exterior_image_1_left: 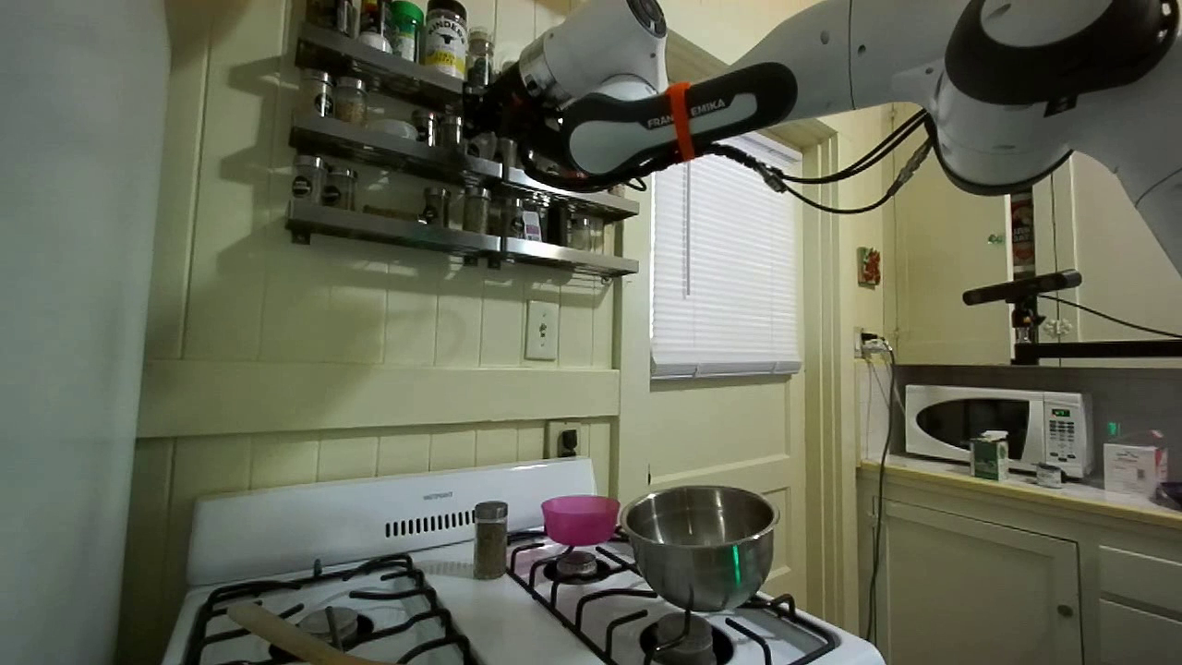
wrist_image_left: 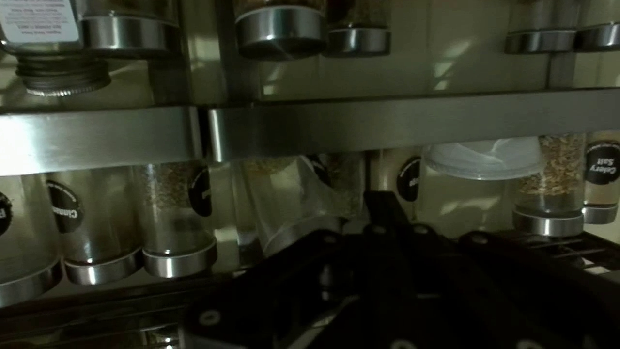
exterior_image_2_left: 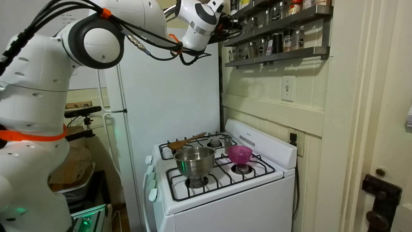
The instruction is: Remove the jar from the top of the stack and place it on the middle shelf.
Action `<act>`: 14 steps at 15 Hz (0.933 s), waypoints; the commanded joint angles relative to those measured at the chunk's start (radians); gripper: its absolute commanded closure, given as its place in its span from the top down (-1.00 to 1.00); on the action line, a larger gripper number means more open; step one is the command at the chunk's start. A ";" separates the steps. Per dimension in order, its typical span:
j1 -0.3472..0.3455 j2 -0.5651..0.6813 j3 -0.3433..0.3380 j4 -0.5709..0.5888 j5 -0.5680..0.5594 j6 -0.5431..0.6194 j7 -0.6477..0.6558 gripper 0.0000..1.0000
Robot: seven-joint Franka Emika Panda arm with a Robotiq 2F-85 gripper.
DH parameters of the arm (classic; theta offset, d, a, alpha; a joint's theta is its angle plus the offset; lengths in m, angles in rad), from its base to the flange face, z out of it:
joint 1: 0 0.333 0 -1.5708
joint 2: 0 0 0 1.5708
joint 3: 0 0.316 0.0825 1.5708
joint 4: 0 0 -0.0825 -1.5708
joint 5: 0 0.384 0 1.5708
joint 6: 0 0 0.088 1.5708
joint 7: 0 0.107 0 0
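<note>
The middle shelf [exterior_image_1_left: 369,152] is the middle tier of the metal wall rack, shown in both exterior views [exterior_image_2_left: 285,25]. In the upside-down wrist view its front rail [wrist_image_left: 387,118] crosses the picture. A see-through jar [wrist_image_left: 290,194] leans tilted on this shelf, among upright jars. My gripper [wrist_image_left: 387,201] is in front of the middle shelf, its dark fingers together with nothing seen between them. The tilted jar is right beside the fingers; I cannot tell if they touch. A single slim jar with a grey metal cap [exterior_image_1_left: 490,545] stands upright on the stove, also in an exterior view [exterior_image_2_left: 228,145]. No two-jar stack shows.
Several spice jars line the tiers, including a Celery Salt jar [wrist_image_left: 603,169] and a clear round lid or tub [wrist_image_left: 484,157]. The rail edges are close to my fingers. Below, the stove holds a steel pot [exterior_image_1_left: 702,554], a pink bowl [exterior_image_1_left: 580,520] and a wooden spoon [exterior_image_2_left: 185,141].
</note>
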 commanded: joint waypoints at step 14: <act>0.009 -0.005 -0.025 0.022 -0.038 -0.002 0.023 -1.00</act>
